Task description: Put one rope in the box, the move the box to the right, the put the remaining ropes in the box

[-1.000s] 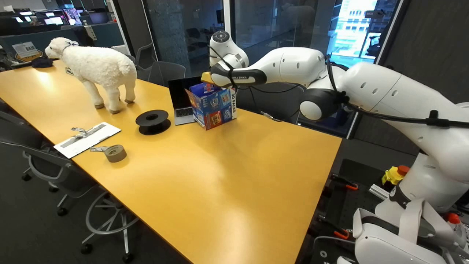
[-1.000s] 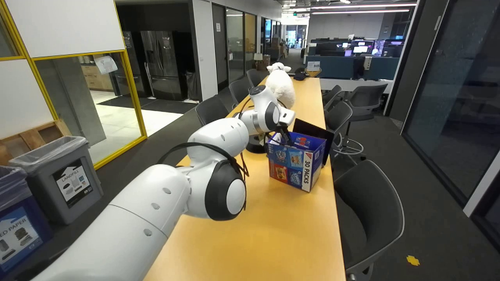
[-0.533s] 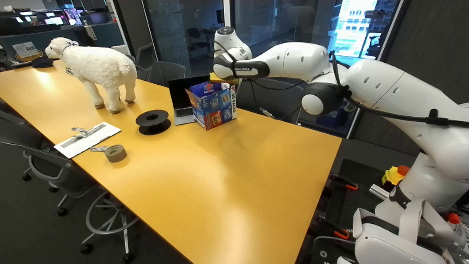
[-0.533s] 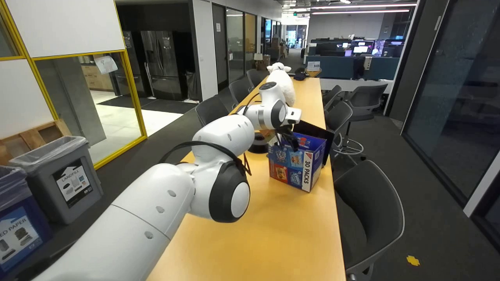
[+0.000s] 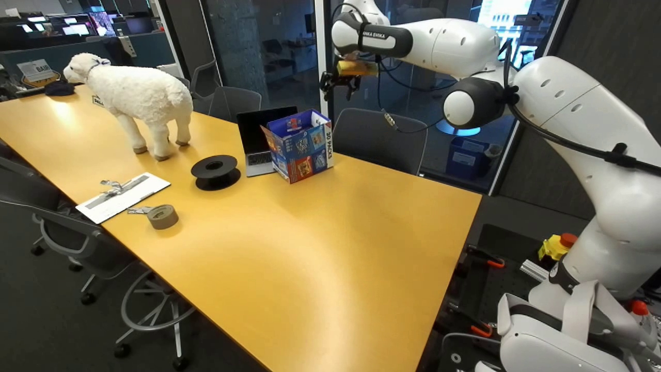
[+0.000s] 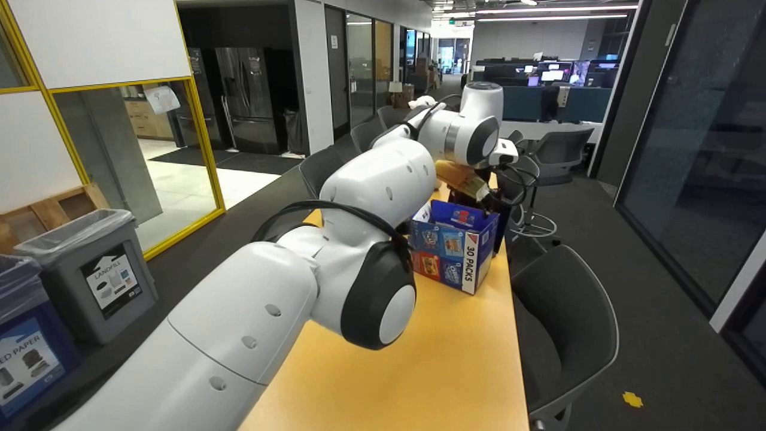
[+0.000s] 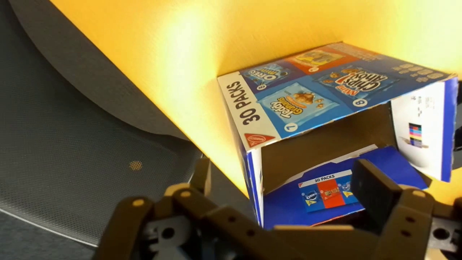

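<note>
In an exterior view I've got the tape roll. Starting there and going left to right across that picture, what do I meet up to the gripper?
Tape roll, black spool, open laptop, blue box, then the open gripper, higher in the picture.

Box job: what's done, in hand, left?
Done: nothing certain. The box stands open-topped on the table beside the laptop, but whether it was shifted right doesn't show; its lower inside is hidden, so any rope there can't be confirmed.
In hand: nothing; the jaws stand open, clear of the box.
Left: more ropes, as grey ones show by the tape roll and on the white board.
</note>
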Controlling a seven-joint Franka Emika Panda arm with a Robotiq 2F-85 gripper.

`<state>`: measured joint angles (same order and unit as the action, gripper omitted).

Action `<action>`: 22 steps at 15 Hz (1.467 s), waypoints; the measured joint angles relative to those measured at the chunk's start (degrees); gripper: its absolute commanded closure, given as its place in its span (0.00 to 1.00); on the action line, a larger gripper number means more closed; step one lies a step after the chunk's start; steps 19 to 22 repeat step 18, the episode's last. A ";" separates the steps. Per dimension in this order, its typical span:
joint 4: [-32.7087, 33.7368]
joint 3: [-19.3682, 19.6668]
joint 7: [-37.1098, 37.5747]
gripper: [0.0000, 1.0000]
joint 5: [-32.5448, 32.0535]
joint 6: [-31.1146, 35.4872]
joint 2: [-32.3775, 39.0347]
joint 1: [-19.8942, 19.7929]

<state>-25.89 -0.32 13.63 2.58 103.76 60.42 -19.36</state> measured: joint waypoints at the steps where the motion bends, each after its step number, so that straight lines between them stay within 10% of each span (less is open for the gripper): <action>1: -0.01 -0.54 -3.51 0.00 1.54 -2.36 -1.06 -1.27; 14: 0.12 -2.86 -37.29 0.00 6.66 -39.34 -15.13 -7.44; 22: 0.27 -2.45 -39.44 0.00 6.59 -44.17 -19.33 -7.42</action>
